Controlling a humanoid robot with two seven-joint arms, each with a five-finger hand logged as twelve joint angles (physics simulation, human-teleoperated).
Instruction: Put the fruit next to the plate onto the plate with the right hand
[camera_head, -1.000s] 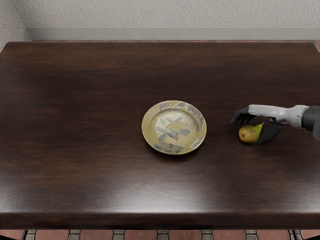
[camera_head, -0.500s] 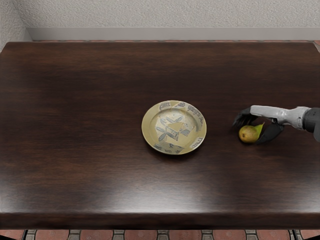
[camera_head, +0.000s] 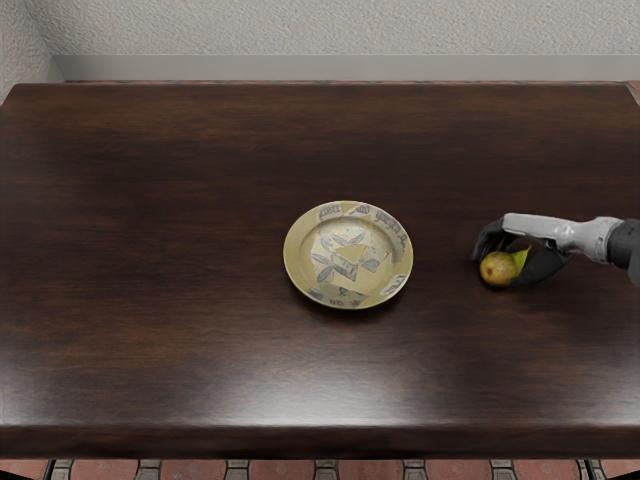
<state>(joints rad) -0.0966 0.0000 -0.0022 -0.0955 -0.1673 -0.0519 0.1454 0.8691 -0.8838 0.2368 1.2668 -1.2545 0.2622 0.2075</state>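
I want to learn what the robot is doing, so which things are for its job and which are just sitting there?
For the job:
- pear, on the table beside the plate
- plate, with nothing on it
- right hand, at the pear

Just there:
- table
- wall behind it

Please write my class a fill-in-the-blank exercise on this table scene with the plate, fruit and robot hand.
The yellow-green fruit is a ____. It rests on the ____, not on the plate. In the picture it lies to the plate's ____. The fingers of the ____ hand curl around it.
Missing words: pear; table; right; right.
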